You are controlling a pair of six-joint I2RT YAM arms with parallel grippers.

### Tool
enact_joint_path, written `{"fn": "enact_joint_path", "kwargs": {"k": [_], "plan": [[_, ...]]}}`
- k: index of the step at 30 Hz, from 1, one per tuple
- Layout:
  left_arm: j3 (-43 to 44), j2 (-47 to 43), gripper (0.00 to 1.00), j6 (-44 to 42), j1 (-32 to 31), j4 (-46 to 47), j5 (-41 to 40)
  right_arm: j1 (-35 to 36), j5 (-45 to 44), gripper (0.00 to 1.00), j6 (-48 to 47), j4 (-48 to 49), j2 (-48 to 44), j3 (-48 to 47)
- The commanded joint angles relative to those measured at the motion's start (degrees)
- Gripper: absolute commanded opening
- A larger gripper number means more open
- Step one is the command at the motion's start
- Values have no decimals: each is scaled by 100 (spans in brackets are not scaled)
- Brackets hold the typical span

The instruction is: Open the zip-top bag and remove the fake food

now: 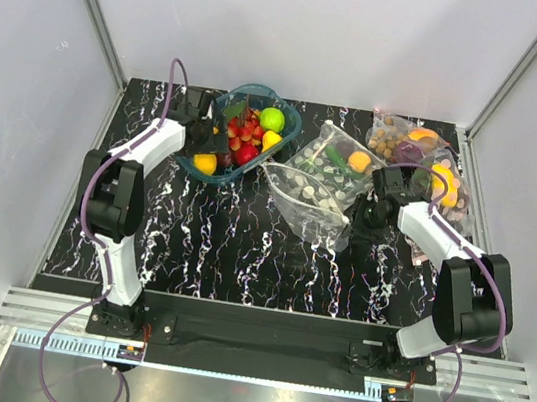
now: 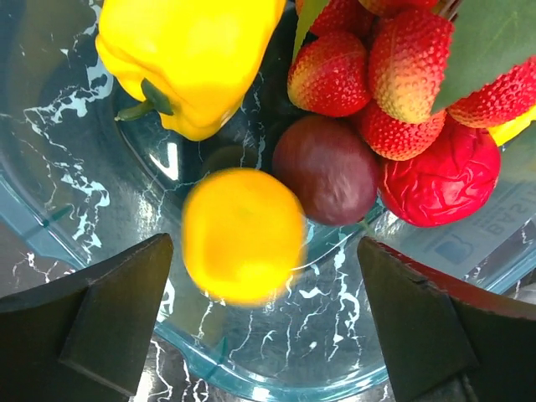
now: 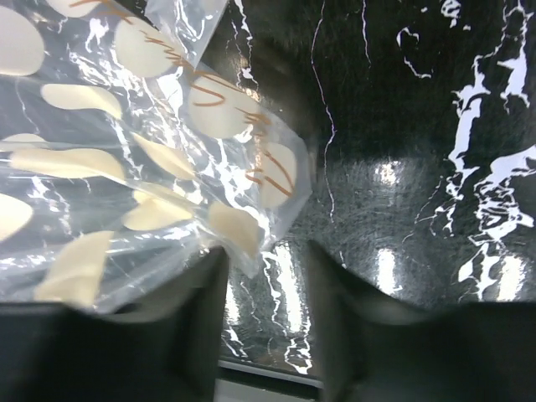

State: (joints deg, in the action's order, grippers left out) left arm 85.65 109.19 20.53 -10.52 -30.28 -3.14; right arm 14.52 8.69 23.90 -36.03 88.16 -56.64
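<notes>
The zip-top bag (image 1: 305, 198), clear with white dots, lies crumpled mid-table; nothing shows inside it. My right gripper (image 1: 359, 221) stands at its right edge. In the right wrist view the bag (image 3: 126, 167) fills the left, and one corner lies beyond the left fingertip of the right gripper (image 3: 268, 251), whose jaws stand apart and pinch nothing. The fake food lies in a clear bluish tub (image 1: 289, 128): yellow pepper (image 2: 193, 59), berry cluster (image 2: 394, 75), dark plum (image 2: 327, 167). A blurred yellow-orange fruit (image 2: 243, 234) lies loose in the tub. Above it, my left gripper (image 2: 264, 247) is wide open.
A second dotted bag (image 1: 340, 161) with a green and an orange piece lies behind the first. A small bag of brown balls (image 1: 389, 138) and more bagged fruit (image 1: 443, 182) fill the back right corner. A lime-green apple (image 1: 273, 119) sits in the tub.
</notes>
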Motion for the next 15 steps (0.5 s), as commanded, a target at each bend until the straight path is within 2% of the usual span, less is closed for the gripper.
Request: {"fn": "enact_joint_path", "kwargs": {"k": [1, 3, 5, 15], "plan": [[-170, -511, 99, 3, 24, 207, -178, -37, 115, 51, -105, -36, -123, -242], [-241, -643, 99, 12, 33, 181, -196, -37, 116, 63, -131, -88, -167, -277], [-302, -854, 99, 12, 33, 137, -187, -37, -7, 70, -166, -246, -255, -330], [-514, -1961, 99, 100, 33, -574, 67, -204, -780, 90, -219, -1107, -1326, -567]]}}
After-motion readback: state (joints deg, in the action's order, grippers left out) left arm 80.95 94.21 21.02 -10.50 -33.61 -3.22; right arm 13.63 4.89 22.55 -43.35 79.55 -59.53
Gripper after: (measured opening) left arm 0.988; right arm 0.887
